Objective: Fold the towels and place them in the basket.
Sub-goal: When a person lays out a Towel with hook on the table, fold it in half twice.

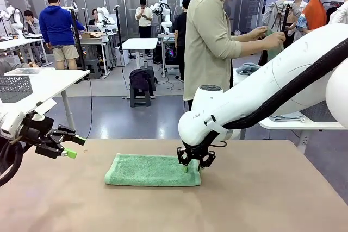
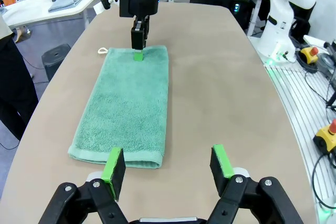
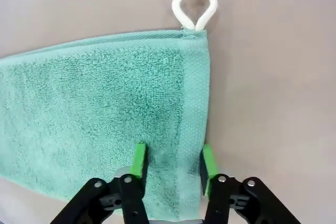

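Right gripper (image 3: 172,163), bottom centre, straddles the looped end of the green towel (image 3: 94,93) to fold it (a firm pinch cannot be told); left gripper (image 1: 75,146), lower left, hovers clear, jaws spread.

Left hand (image 2: 170,163) gapes near one end of the mint towel (image 2: 126,108); right hand (image 2: 138,53) touches the other.

— Where's the towel (image 1: 152,170)?
— Flat on the brown tabletop (image 1: 261,199), near the middle. It's mint green terry, a long narrow strip lying crosswise.
— Any detail?
— A white hanging loop (image 3: 194,8) sticks out from one corner of its hemmed short end, resting on the tabletop.
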Controlling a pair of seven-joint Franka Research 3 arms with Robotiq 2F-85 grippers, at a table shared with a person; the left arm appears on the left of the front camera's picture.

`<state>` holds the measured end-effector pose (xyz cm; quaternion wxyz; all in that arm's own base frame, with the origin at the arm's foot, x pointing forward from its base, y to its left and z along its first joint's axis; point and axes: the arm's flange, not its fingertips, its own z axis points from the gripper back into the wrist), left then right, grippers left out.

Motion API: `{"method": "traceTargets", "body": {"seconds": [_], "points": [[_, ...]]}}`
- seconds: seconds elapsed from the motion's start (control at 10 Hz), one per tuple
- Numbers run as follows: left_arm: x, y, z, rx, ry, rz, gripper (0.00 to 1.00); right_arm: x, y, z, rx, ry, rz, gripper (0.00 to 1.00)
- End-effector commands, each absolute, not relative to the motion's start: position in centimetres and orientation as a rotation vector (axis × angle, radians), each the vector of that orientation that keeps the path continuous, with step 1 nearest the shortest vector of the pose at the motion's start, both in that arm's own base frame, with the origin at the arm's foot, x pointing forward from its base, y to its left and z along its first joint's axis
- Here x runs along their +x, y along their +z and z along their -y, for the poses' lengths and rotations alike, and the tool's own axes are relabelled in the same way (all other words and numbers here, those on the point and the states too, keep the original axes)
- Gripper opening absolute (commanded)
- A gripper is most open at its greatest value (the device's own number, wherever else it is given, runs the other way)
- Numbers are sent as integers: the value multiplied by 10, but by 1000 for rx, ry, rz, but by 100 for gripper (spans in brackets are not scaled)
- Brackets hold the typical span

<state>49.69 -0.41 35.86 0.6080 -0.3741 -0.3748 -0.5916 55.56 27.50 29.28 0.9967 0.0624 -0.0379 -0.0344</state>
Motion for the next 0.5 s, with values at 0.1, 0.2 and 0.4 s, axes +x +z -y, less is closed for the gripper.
{"method": "traceTargets", "body": {"seconds": [0.1, 0.2, 0.4], "points": [[496, 360, 3, -877, -1368, 855, 83, 559, 283, -285, 56, -114, 74, 2], [496, 360, 3, -877, -1368, 855, 83, 559, 283, -285, 56, -111, 74, 20], [496, 360, 3, -877, -1368, 855, 83, 557, 287, -285, 65, -102, 75, 0]]}}
